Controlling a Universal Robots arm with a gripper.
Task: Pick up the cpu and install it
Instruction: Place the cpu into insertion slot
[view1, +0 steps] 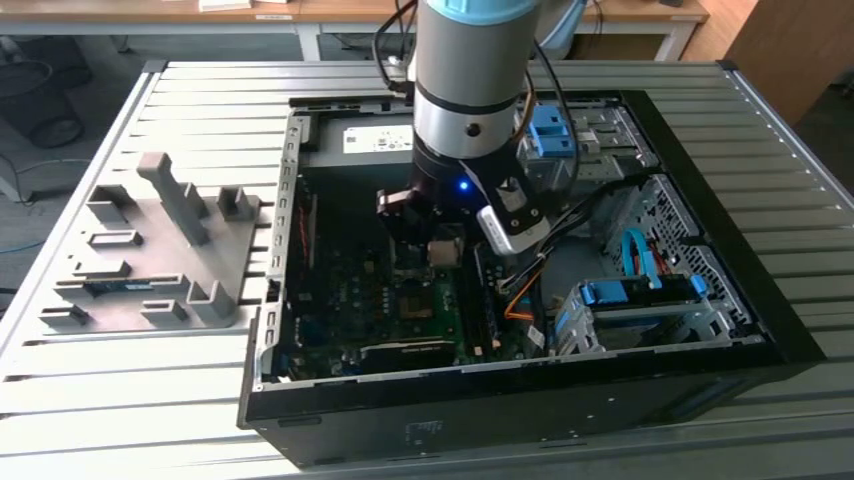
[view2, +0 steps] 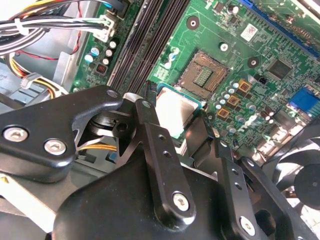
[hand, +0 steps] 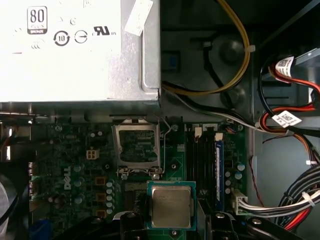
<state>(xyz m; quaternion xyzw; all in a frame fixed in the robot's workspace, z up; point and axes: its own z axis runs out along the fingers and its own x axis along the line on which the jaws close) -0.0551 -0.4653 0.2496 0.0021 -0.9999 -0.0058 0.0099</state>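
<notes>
The cpu (hand: 171, 205) hangs in the jaws with its metal lid up, level over the motherboard (hand: 75, 165). As far as I can judge from the first wrist view, it is clear of the board and not resting on it. The jaws are drawn in to the chip's width and pinch it by two opposite edges. In the second wrist view the cpu (view2: 175, 109) sits between the two black tips with no gap on either side.

The relation that counts is the offset to the socket (hand: 137, 146). The socket is open with nothing seated in it, and the chip is not over it. It lies just beyond the cpu on the side away from the power supply (hand: 75, 50), shifted a little away from the memory slots (hand: 202, 155).

Take the exterior view as a clock face centred on the jaws. The power supply (view1: 380, 140) is at about 12 o'clock, so I judge the socket to lie at roughly 7 o'clock from the chip, and near it.

The chip is square, so it has no long axis to speak of. Its edges run parallel with the socket's frame in the first wrist view — the gap reads as a sideways offset, not a twist.

Further out, the case (view1: 747, 300) lies open on the counter (view1: 200, 90). A grey parts holder (view1: 160, 250) sits at 9 o'clock from the jaws — outside the case, just beside its wall.
</notes>
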